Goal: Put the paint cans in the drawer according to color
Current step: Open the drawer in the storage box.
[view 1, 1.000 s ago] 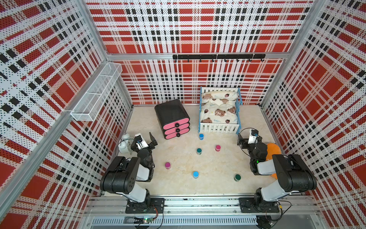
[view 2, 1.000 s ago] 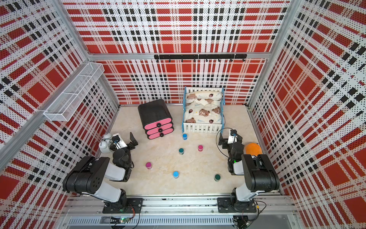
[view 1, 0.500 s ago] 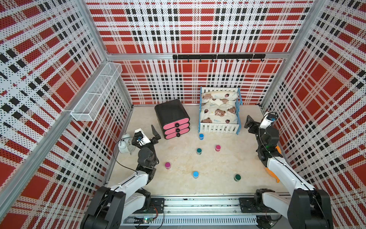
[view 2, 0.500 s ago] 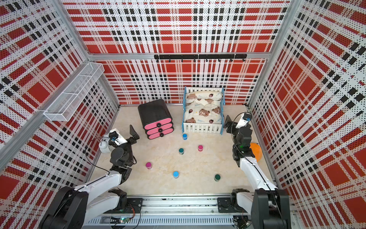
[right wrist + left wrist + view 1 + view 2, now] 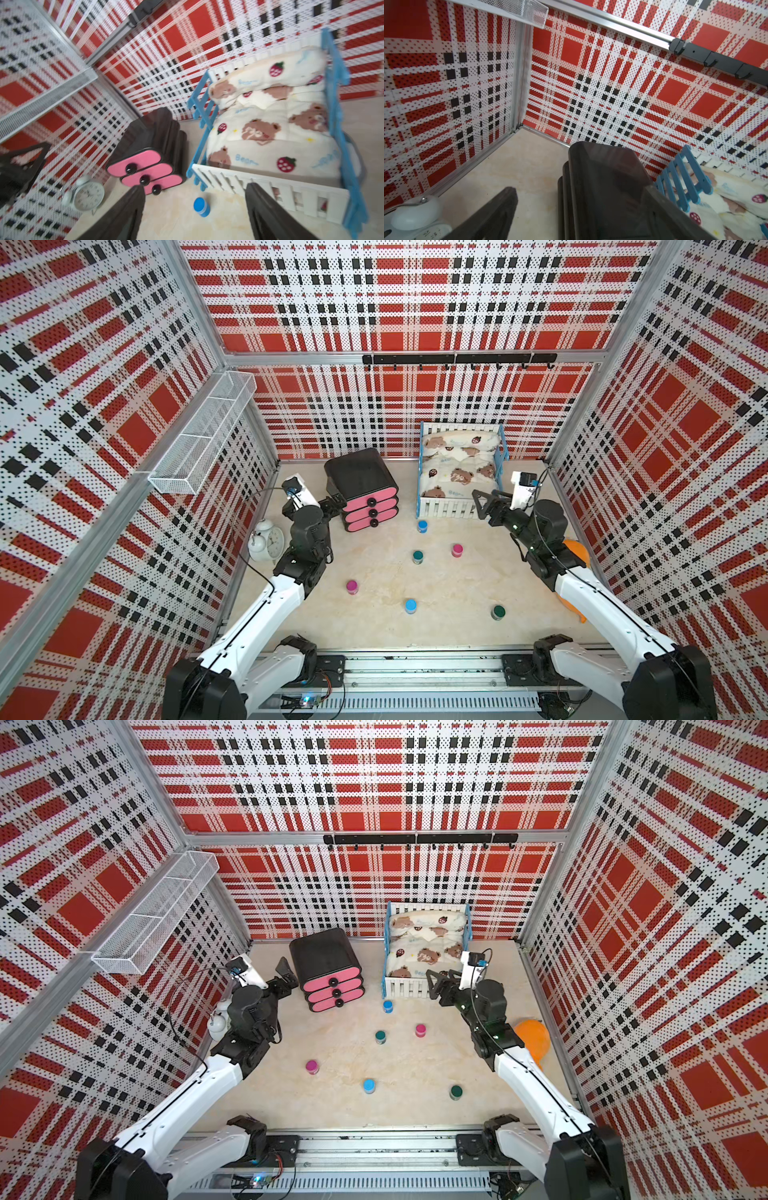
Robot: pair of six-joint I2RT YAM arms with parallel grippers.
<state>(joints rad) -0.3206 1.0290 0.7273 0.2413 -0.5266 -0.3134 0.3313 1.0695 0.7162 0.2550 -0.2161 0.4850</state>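
Six paint cans stand on the floor: a blue one (image 5: 422, 526) by the bed, a green one (image 5: 418, 556), a pink one (image 5: 457, 550), a second pink (image 5: 352, 586), a second blue (image 5: 410, 605) and a second green (image 5: 498, 612). The drawer (image 5: 365, 489) is a black chest whose three pink fronts (image 5: 143, 168) are all closed. My left gripper (image 5: 330, 504) is open at the chest's left side, and the chest's black body (image 5: 602, 187) fills the view between its fingers. My right gripper (image 5: 484, 504) hangs open in front of the bed, to the right of the blue can (image 5: 201, 204).
A white-and-blue toy bed (image 5: 457, 472) stands to the right of the chest. An alarm clock (image 5: 266, 539) sits by the left wall and an orange object (image 5: 575, 551) by the right wall. A wire basket (image 5: 203, 435) hangs on the left wall and a hook rail (image 5: 457, 359) on the back wall.
Both arms have unfolded from near the front rail and reached toward the back. The left gripper came up beside the chest. The right gripper swung from the right wall toward the bed's front.
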